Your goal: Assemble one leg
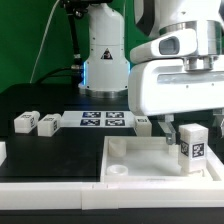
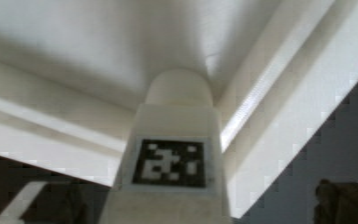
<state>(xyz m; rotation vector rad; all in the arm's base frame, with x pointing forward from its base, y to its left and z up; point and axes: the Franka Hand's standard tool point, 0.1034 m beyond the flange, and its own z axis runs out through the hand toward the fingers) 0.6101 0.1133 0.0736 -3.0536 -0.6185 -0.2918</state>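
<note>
The hand, jaws spread, hovers over 1 upright leg on the panel; next, close and twist.

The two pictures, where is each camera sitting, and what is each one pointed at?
Exterior view: off the arm, low by the table; faces the white panel, the upright leg on it, spare legs and the marker board; shows the arm and its open gripper.
Wrist view: on the wrist, looking along the gripper at the leg close up; dark fingertips at the picture's edge.
Shared: the tagged leg and the panel.
</note>
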